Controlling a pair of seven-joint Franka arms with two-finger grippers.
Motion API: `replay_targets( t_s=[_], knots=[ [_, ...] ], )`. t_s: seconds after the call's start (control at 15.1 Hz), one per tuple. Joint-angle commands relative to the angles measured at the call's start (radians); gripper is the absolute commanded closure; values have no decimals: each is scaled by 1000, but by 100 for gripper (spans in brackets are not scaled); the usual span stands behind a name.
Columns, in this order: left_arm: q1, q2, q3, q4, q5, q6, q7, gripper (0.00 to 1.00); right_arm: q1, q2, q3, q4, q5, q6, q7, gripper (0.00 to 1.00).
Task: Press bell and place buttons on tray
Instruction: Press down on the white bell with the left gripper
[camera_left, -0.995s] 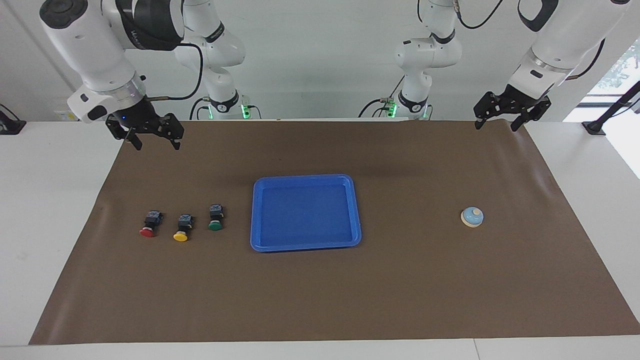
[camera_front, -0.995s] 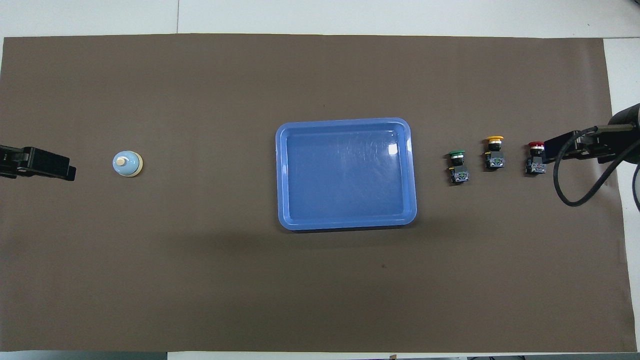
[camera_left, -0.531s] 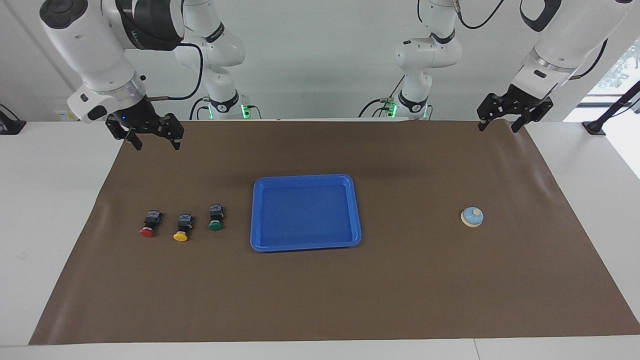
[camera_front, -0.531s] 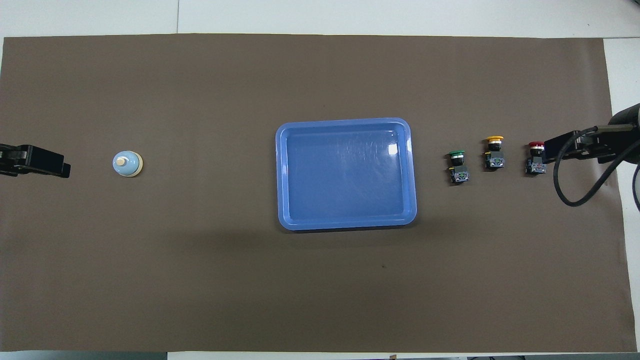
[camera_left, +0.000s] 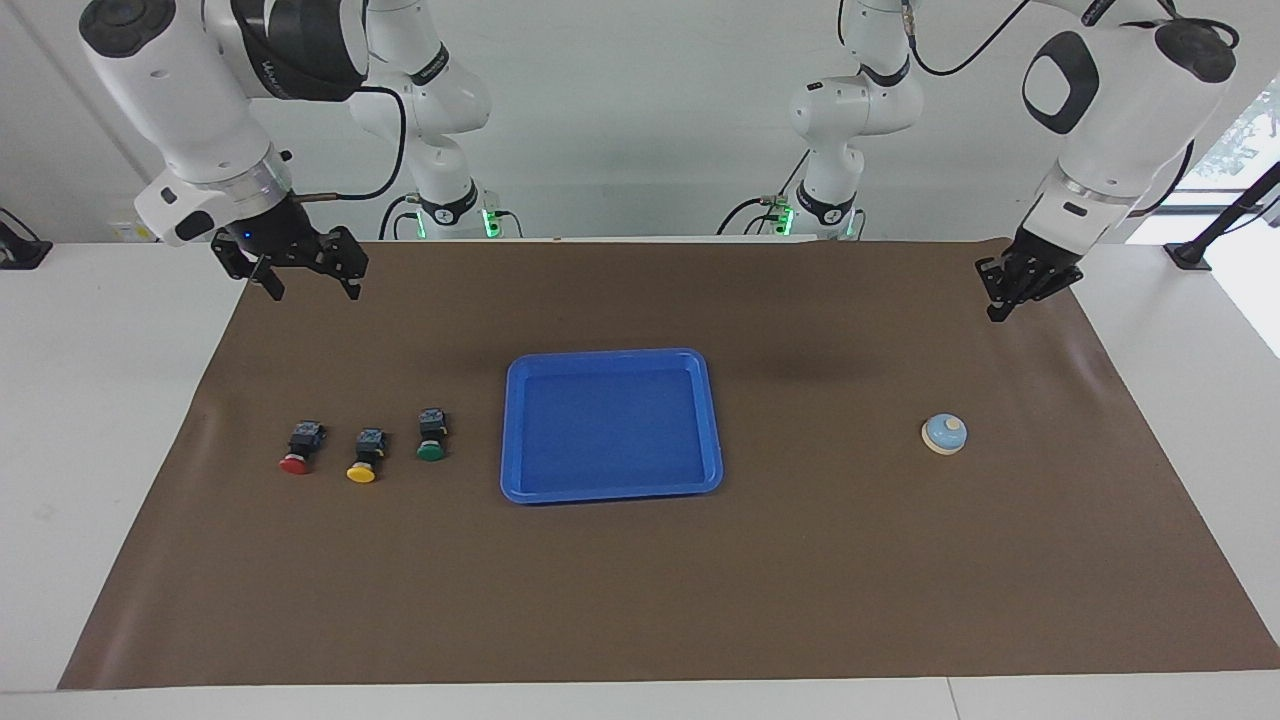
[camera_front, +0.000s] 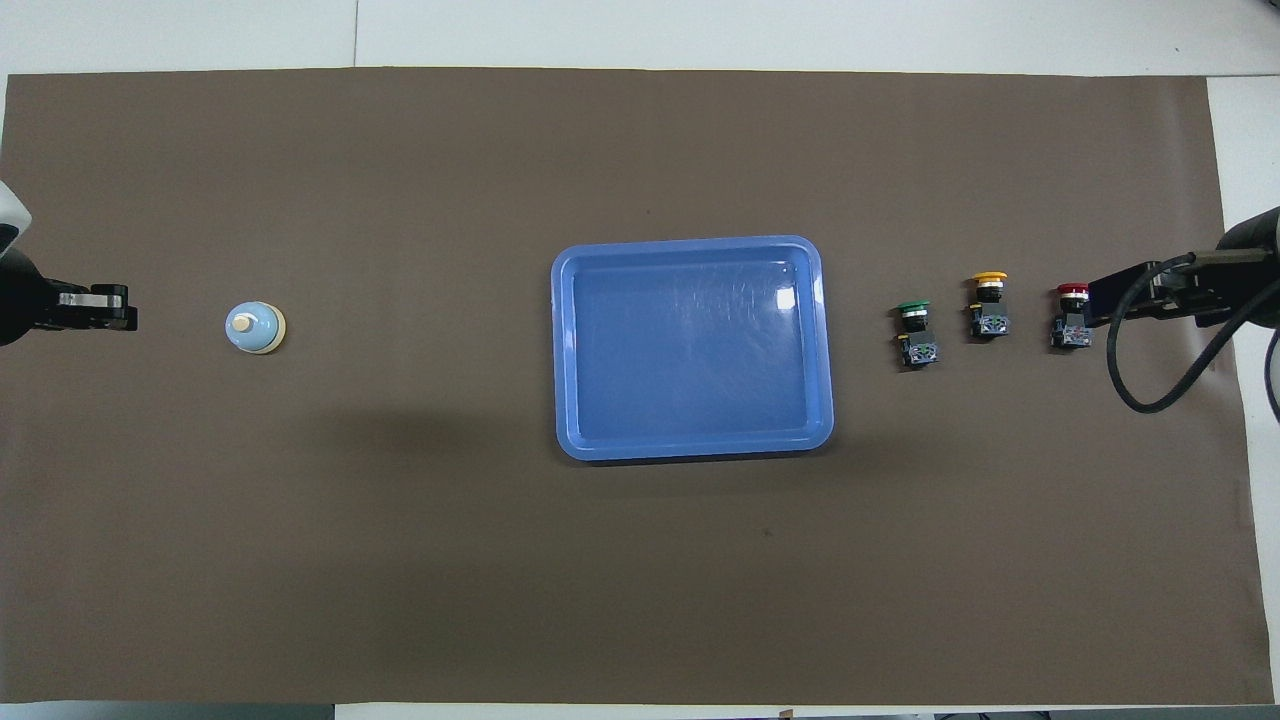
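Overhead view gives you the tray, long axis along the table, between bell and buttons, caps pointing away from the robots. Left gripper fingertips together over the mat, holding nothing; right gripper fingers apart, waiting.

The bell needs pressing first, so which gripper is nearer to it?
Left. The left gripper hangs shut near the bell; the right gripper waits near the buttons' end.

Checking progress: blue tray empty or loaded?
Empty. The tray shows bare floor; the three buttons lie on the mat beside it.
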Motion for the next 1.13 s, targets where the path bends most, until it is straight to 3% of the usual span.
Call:
replay_targets(
  t_s=[0.0, 0.33, 1.06],
  knots=[
    [26, 42, -4, -55, 15, 120, 5, 100, -9, -14, 7, -9, 18, -14, 10, 0],
    [26, 180, -4, -61, 15, 273, 6, 100, -16, -14, 4, -9, 14, -14, 3, 0],
    [23, 222, -4, -223, 17, 446, 21, 99, -110, -14, 3, -9, 4, -14, -7, 0]
  ],
)
